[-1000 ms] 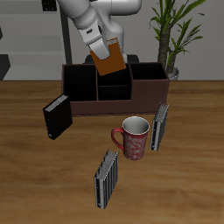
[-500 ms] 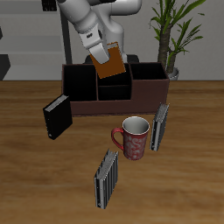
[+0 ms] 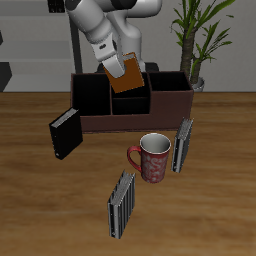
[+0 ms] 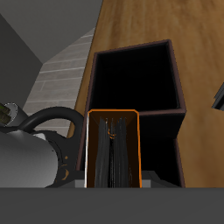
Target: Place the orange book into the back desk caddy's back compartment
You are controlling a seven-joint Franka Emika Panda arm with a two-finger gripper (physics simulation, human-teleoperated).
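My gripper [image 3: 116, 60] is shut on the orange book [image 3: 126, 76] and holds it tilted just above the middle of the back desk caddy [image 3: 160, 108], a long reddish-brown box with black dividers. The book's lower edge hangs over the caddy's small middle cells, near the back compartment [image 3: 128, 92]. In the wrist view the orange book [image 4: 112, 149] is seen edge-on between my fingers, with black-walled cells of the caddy [image 4: 178, 83] open beneath and beyond it.
A black book [image 3: 64, 133] leans at the caddy's end. A red patterned mug [image 3: 152, 157] stands in front of the caddy. A grey striped book [image 3: 183, 144] stands beside the mug, another [image 3: 121, 203] nearer the table's front edge. A potted plant [image 3: 197, 40] stands behind the caddy.
My gripper with the orange book has shifted slightly down toward the caddy. Nothing else has moved.
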